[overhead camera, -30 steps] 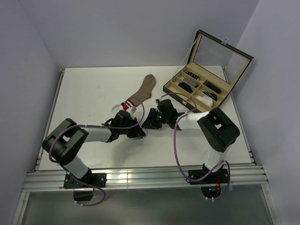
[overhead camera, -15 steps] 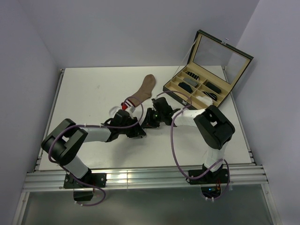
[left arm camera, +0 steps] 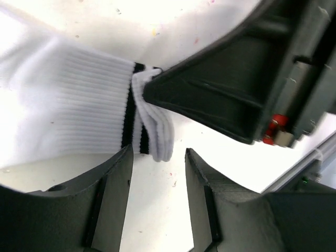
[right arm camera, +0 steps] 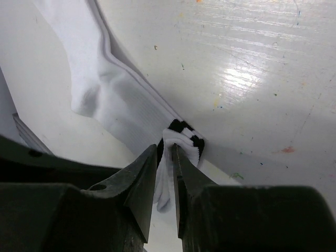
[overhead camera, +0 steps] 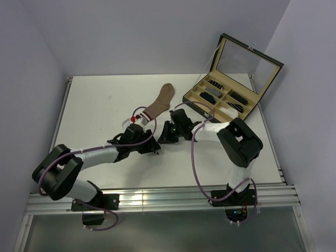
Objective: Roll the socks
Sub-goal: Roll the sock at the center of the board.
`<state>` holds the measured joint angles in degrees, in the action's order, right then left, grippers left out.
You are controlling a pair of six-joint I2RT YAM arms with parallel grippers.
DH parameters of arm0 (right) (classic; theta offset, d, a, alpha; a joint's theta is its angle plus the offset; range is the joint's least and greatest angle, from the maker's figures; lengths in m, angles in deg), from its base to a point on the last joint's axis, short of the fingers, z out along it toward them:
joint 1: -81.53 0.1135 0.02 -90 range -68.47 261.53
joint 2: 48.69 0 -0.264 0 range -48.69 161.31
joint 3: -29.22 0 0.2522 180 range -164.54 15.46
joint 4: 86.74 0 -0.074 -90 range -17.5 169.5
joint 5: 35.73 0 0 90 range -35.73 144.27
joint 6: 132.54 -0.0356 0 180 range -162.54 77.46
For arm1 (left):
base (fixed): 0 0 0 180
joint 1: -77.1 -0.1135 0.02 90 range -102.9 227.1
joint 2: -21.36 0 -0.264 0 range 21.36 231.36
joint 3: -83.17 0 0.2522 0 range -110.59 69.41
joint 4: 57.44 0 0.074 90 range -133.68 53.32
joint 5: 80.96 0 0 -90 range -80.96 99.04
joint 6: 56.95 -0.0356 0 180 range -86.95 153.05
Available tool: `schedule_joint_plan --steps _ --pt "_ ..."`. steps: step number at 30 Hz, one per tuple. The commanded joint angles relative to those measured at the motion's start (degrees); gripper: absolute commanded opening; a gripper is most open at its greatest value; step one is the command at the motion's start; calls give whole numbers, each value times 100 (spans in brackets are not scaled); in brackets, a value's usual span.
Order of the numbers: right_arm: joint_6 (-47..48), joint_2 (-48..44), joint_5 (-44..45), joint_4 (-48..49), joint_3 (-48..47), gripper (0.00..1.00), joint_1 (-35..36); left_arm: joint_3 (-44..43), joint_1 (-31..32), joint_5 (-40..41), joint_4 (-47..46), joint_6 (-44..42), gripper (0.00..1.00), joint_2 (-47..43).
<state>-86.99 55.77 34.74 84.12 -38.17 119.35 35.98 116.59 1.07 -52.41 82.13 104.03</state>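
Note:
The white sock (left arm camera: 73, 105) lies flat on the table, its two dark stripes at the cuff (left arm camera: 153, 137). My right gripper (right arm camera: 167, 152) is shut on that cuff and pinches a fold of it; it shows in the left wrist view as a black finger (left arm camera: 226, 89) on the cuff. My left gripper (left arm camera: 159, 163) is open and empty, its fingers just short of the cuff. In the top view both grippers, left (overhead camera: 156, 148) and right (overhead camera: 164, 137), meet mid-table and hide the white sock. The tan-brown sock (overhead camera: 163, 98) lies flat behind them, striped cuff (overhead camera: 139, 116) toward the left arm.
An open case (overhead camera: 195, 103) with a raised lid (overhead camera: 247, 55) stands at the back right and holds several small sock rolls. Walls close in the table on the left, back and right. The right arm's cable loops over the table.
My left arm has swung its elbow down and to the left, its gripper staying near the cuff. My right gripper has closed on the cuff.

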Motion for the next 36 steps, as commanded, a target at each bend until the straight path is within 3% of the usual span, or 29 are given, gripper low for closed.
schedule_joint_plan --steps 1,7,19,22,25,30,36 --pt "129 162 424 -418 -87 27 58 -163 444 770 161 -398 49 -287" --pt "103 206 380 -418 -122 27 67 -524 1078 1876 433 -786 49 -33" --pt "59 197 292 -366 -87 27 67 -937 1632 3020 838 -804 42 724" --pt "41 206 248 -357 -95 27 67 -937 1668 3108 864 -733 35 759" --pt "50 197 230 -339 -78 27 67 -876 1659 3135 856 -645 19 680" --pt "68 109 213 -287 -8 27 67 -779 1650 3073 864 -514 10 513" --pt "-38 -277 90 170 282 31 50 -498 1334 2327 671 -268 2 443"
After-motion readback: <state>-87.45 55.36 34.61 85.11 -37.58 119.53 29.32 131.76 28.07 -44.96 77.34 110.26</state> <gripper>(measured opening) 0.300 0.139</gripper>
